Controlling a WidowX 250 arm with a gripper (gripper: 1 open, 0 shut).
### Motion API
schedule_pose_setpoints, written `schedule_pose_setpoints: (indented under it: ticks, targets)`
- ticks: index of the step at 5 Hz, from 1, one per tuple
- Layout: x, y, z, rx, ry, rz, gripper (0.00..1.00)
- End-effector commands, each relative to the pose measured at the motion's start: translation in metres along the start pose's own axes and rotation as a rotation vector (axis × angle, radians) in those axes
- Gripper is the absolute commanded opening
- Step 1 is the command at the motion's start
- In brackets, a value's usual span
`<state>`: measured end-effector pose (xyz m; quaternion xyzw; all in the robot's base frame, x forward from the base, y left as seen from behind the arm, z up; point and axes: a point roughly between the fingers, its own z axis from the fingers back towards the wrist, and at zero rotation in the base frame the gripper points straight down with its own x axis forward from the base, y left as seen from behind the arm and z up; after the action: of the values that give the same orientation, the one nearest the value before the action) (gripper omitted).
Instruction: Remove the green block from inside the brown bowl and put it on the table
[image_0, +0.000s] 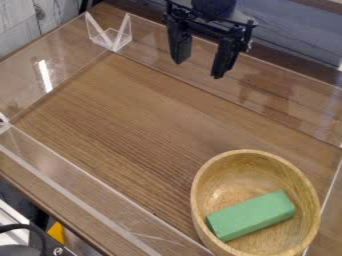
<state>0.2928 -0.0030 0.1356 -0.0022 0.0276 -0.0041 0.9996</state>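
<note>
At the far left corner of the worktop (127, 120), where the low clear acrylic walls (67, 205) meet, stands one clear folded piece (108, 32); what it is cannot be told. Right of it, near the back edge, one black gripper (201, 57) hangs pointing down, its two fingers spread wide and holding nothing. At the near right sits one brown bowl (214, 180), round and deep. Inside it lies one green block (251, 216), flat on the bowl's floor, slanted. The block is well apart from the gripper, nearer the camera and further right.
</note>
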Motion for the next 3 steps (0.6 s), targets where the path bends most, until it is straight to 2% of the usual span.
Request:
schedule_pose_setpoints:
  ticks: [1,2,3]
  targets:
    - [-0.005,-0.008,0.000,-0.002,0.008,-0.040,1.00]
    - [-0.026,-0.035,-0.006,-0.007,0.033,-0.168,1.00]
    - [-0.049,-0.084,-0.013,-0.006,0.046,-0.372,1.00]
